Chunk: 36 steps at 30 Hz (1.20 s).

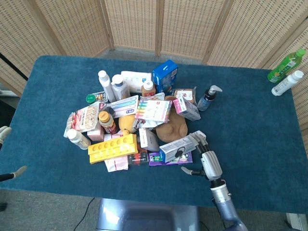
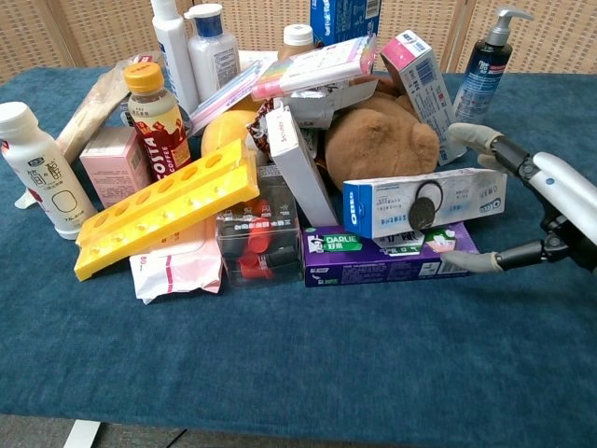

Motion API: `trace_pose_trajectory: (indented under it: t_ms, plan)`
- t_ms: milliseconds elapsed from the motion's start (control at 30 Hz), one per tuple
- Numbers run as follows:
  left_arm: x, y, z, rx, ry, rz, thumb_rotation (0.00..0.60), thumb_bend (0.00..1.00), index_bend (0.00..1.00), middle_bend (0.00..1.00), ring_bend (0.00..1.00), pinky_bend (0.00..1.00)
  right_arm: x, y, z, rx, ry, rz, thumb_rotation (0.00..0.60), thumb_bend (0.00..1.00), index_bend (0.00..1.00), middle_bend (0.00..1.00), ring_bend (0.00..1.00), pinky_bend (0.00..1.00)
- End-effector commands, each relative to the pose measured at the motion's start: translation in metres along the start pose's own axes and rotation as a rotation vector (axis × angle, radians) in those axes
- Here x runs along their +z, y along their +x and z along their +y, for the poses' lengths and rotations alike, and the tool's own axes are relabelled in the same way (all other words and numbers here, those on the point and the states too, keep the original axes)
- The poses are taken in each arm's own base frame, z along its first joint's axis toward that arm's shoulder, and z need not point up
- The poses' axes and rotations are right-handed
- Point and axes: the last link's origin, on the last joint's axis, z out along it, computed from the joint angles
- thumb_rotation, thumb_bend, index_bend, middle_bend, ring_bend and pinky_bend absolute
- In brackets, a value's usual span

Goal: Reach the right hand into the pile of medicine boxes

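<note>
The pile of medicine boxes lies mid-table, mixed with bottles and a brown plush. At its front right a blue-and-white Oreo box rests on a purple Darlie box. My right hand is at this corner with its fingers spread. In the chest view the right hand straddles the Oreo box's right end. Its fingers reach over the top and the thumb tip lies by the purple box's front corner. It grips nothing. Only fingertips of my left hand show at the left edge, apart.
A yellow pill tray and a white bottle sit on the pile's left front. A dark pump bottle stands just behind the right hand. A green bottle and a white one stand far right. Blue cloth covers the table.
</note>
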Motion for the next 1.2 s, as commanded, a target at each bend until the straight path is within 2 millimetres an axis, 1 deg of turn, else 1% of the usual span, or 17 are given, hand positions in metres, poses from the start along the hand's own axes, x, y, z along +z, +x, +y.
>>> trace_pose_trajectory:
  t_ms: [33,400,1000,1067,1133,1200]
  plan:
    - [0.0,0.0,0.0,0.0,0.001,0.0,0.6,0.0,0.0,0.0,0.0,0.0,0.005,-0.003,0.0,-0.008,0.001,-0.002,0.6,0.0,0.0,0.0,0.0,0.03]
    - [0.003,-0.003,0.0,0.007,0.005,-0.008,0.6,0.0,0.0,0.0,0.0,0.0,0.021,-0.014,-0.006,0.004,-0.001,0.002,0.6,0.0,0.0,0.0,0.0,0.03]
    - [0.003,-0.003,-0.001,0.008,0.01,-0.007,0.6,0.0,0.0,0.0,0.0,0.0,0.039,-0.036,-0.017,0.049,-0.033,0.022,0.6,0.0,0.0,0.01,0.0,0.03]
    - [0.003,-0.003,-0.001,0.008,0.009,-0.008,0.6,0.0,0.0,0.0,0.0,0.0,0.04,-0.038,-0.018,0.056,-0.036,0.033,0.6,0.0,0.05,0.09,0.0,0.03]
    - [0.003,-0.003,-0.001,0.008,0.009,-0.008,0.6,0.0,0.0,0.0,0.0,0.0,0.041,-0.041,-0.019,0.072,-0.04,0.043,0.6,0.0,0.17,0.23,0.0,0.03]
    - [0.003,-0.003,-0.001,0.006,0.009,-0.008,0.6,0.0,0.0,0.0,0.0,0.0,0.042,-0.043,-0.021,0.077,-0.043,0.055,0.6,0.0,0.31,0.38,0.03,0.04]
